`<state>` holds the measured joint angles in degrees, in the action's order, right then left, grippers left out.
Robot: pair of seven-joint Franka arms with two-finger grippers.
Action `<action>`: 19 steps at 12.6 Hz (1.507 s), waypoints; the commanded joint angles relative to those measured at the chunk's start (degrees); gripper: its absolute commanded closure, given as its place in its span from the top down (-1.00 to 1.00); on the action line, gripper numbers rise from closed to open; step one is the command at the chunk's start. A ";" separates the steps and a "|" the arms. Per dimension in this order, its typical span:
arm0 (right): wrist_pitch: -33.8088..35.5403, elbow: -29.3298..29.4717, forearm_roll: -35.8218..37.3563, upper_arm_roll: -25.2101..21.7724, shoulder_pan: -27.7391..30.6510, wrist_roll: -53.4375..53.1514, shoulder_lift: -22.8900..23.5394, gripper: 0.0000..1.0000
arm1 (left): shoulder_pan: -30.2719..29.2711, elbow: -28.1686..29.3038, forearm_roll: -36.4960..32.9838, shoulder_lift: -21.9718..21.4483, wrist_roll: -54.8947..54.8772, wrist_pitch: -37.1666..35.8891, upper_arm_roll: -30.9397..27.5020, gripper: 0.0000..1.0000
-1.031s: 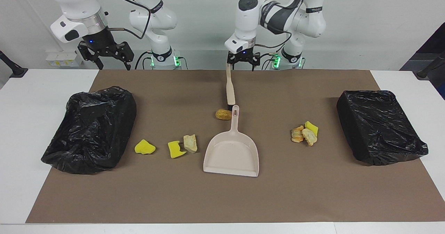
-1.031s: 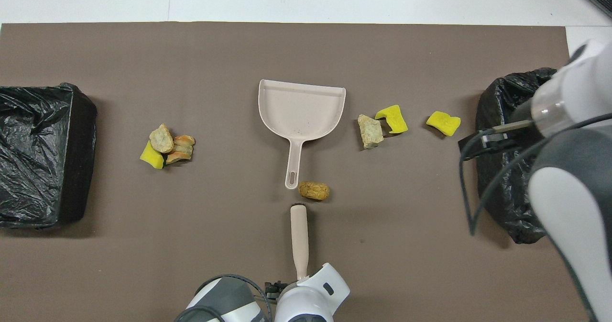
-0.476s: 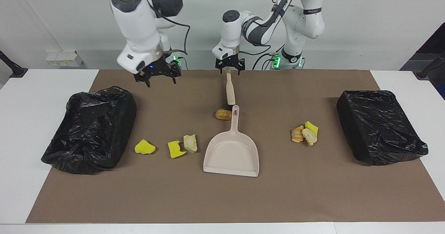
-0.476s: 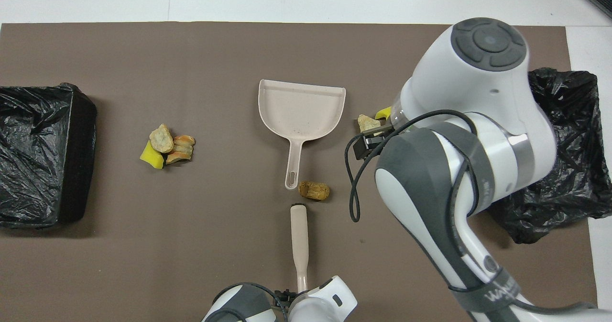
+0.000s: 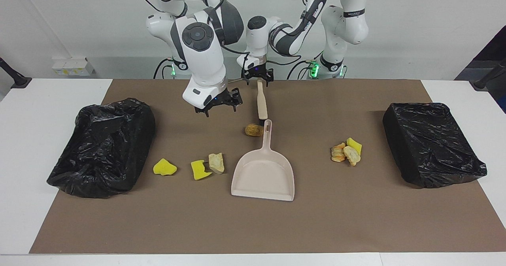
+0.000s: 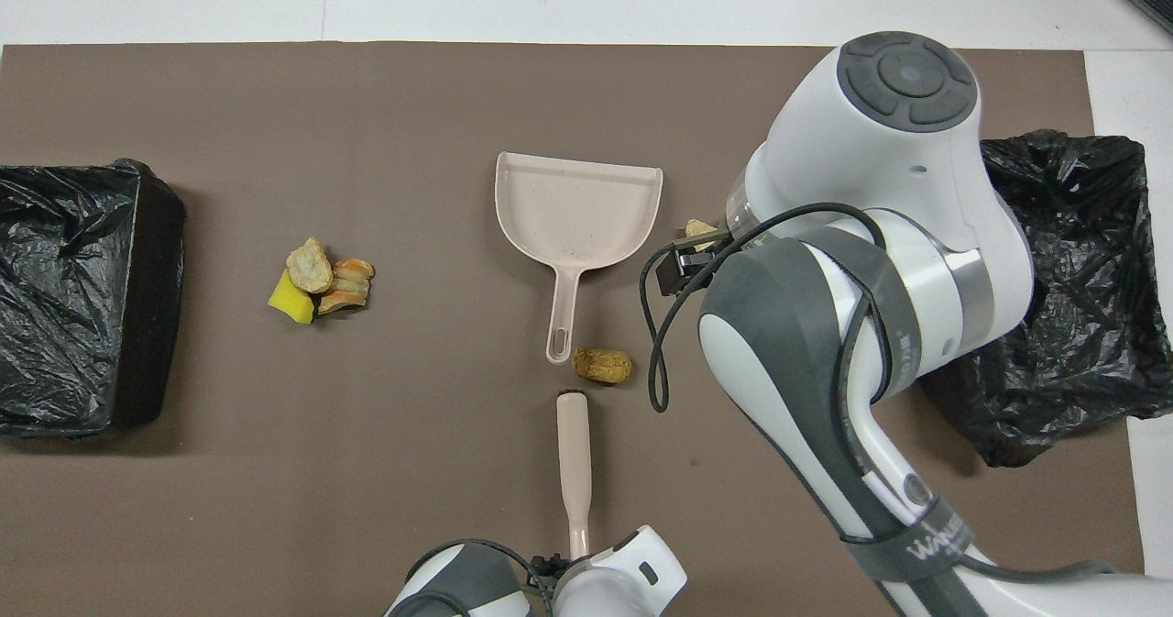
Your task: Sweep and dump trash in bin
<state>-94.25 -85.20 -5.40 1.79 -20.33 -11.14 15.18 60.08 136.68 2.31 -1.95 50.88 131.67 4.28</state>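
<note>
Seven lumps of trash lie scattered on the brown mat (image 5: 253, 226) covering the tabletop (image 5: 47, 112): a brown crusty chunk (image 5: 253, 130) sits just beside the tip of the dustpan's handle, a yellow sponge scrap (image 5: 165, 166) rests near the black-lined bin (image 5: 103, 146) at the right arm's end, a second yellow scrap (image 5: 200, 169) touches a tan chunk (image 5: 216, 163) between that scrap and the dustpan, and a cluster of three pieces (image 5: 346, 152), two crusty and one yellow, sits toward the other black-lined bin (image 5: 431, 143) at the left arm's end. The beige dustpan (image 5: 264, 173) lies flat at mid-table, its handle pointing toward the robots. The brush (image 5: 261, 104) lies in line with that handle and nearer to the robots, its dark head end close to the brown chunk. The left end effector (image 5: 257, 78) is down at the brush's thin handle end, its fingers on either side of it; they have not clamped it yet. The right end effector (image 5: 218, 104) hangs in the air over bare mat, between the bin at its own end and the brush, with its fingers spread and nothing in them. In the overhead view the right arm (image 6: 880, 259) covers the two yellow scraps and most of the tan chunk.
</note>
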 commanded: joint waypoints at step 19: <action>-18.66 -0.32 0.12 0.14 -10.33 -17.21 10.11 1.00 | -41.93 -3.95 -3.89 -17.41 -37.04 -27.63 -1.20 -1.00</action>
<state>-109.57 -85.91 -5.60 1.97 -29.22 -24.54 22.19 24.07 135.22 -0.07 -22.42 18.32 102.62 2.19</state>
